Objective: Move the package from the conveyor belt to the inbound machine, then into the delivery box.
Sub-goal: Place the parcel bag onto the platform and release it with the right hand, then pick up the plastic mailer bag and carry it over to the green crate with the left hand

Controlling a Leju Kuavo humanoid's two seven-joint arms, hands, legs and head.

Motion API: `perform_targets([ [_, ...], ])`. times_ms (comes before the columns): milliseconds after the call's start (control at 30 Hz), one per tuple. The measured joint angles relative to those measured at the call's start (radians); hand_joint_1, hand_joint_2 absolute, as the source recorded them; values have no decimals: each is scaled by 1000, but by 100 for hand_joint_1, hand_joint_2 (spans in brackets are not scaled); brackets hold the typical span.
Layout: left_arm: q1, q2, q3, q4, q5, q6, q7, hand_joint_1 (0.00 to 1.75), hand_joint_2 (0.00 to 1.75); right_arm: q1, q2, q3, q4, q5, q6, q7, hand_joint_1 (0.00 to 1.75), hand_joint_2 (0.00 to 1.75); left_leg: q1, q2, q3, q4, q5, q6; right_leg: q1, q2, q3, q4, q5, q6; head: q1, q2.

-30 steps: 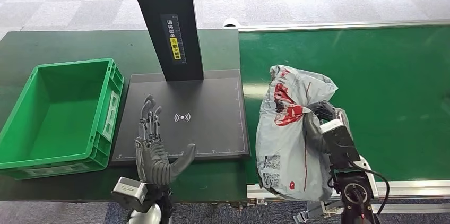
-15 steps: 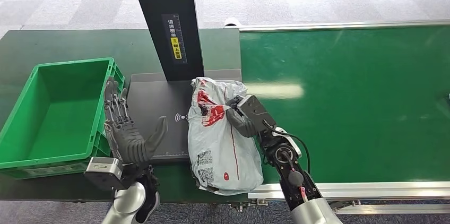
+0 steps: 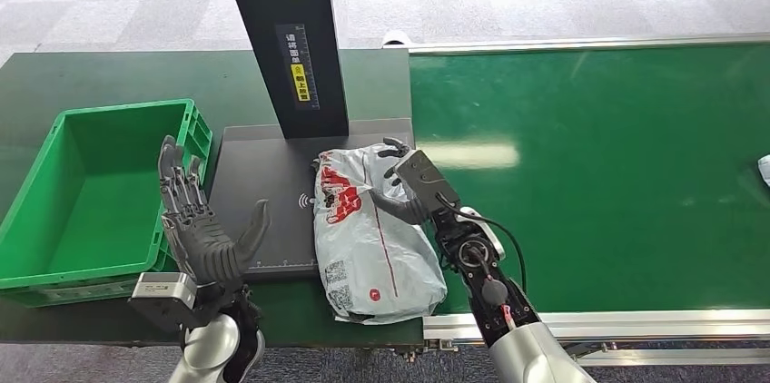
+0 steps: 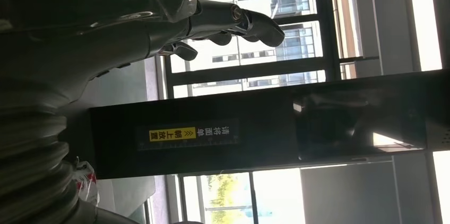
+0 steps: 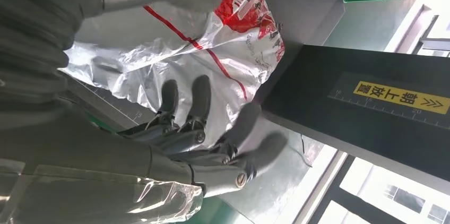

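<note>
The package (image 3: 372, 233) is glossy, crinkled grey plastic film; the crate (image 3: 54, 220) hard green plastic; the scanner plate (image 3: 263, 183) matt black; the belt (image 3: 617, 174) smooth, slightly shiny green.

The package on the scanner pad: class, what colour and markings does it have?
The package is silvery-grey plastic with red printing and a thin red line, plainest in the head view.

Grey carpet tiles (image 3: 545, 2) covered the floor beyond the dark green surface (image 3: 109, 79). Tall windows (image 4: 254, 59) with dark frames stood behind, bright with daylight, and a multi-storey building (image 4: 297, 43) showed through the glass. Green foliage (image 4: 223, 184) was visible through a lower pane.
</note>
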Motion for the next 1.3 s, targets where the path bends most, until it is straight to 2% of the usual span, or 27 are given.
perform_targets([
  [233,9,-3,12,-17,-10,-17,12,0,175,-4,-1,2,7,-5,-49,2,0,175,0,0,0,0,0,0,0,0,0,0,0,0,0,0],
  [333,11,-5,2,-17,-34,-84,49,0,175,-4,-7,0,7,-13,-61,-6,0,175,0,0,0,0,0,0,0,0,-1,0,0,0,0,0],
  [400,9,-6,-28,-8,-114,-145,101,0,175,-1,-11,-7,0,-11,-96,-43,0,175,0,0,0,0,0,0,0,0,-1,0,0,0,0,0],
  [500,4,-14,-102,31,-295,-213,214,0,175,33,-18,-20,-102,101,-270,-77,0,175,-1,0,0,1,0,0,-1,0,-1,0,0,0,0,0],
  [600,-15,-41,-154,103,-413,-245,321,0,175,118,-32,-25,-342,333,-480,-37,0,175,-1,0,-1,1,-1,0,-1,0,-2,-1,0,0,0,0],
  [700,-76,-69,-193,224,-530,-274,407,0,175,226,-47,-27,-617,461,-566,-22,0,175,-1,-1,-2,1,-2,1,-1,-1,-3,-1,0,0,0,0],
  [867,-224,-112,-231,488,-586,-383,464,0,175,351,-65,-29,-920,466,-589,-59,0,175,-1,1,-1,1,-2,1,-1,0,-2,-1,0,0,0,0],
  [967,-314,-135,-249,657,-645,-390,507,0,175,386,-70,-25,-1021,449,-581,-87,0,175,-1,1,0,1,-2,1,-1,1,-1,-1,0,0,0,0],
  [1033,-363,-150,-267,751,-706,-372,550,0,175,401,-72,-19,-1064,437,-568,-95,0,175,-1,1,0,1,-1,1,-1,1,-1,-1,0,0,0,0],
  [1133,-432,-167,-315,877,-840,-348,662,0,175,411,-75,-8,-1102,402,-541,-108,0,175,-1,0,0,1,-1,1,-1,0,-1,0,0,0,0,0],
  [1267,-496,-185,-373,996,-939,-385,803,0,175,405,-72,-3,-1115,411,-532,-116,0,175,-1,0,0,1,-1,1,-1,0,-1,0,0,0,0,0],
  [1300,-507,-189,-379,1013,-947,-395,823,5,175,401,-69,-3,-1115,414,-532,-118,0,175,-1,0,0,0,-1,1,-1,0,0,0,0,0,0,0],
])
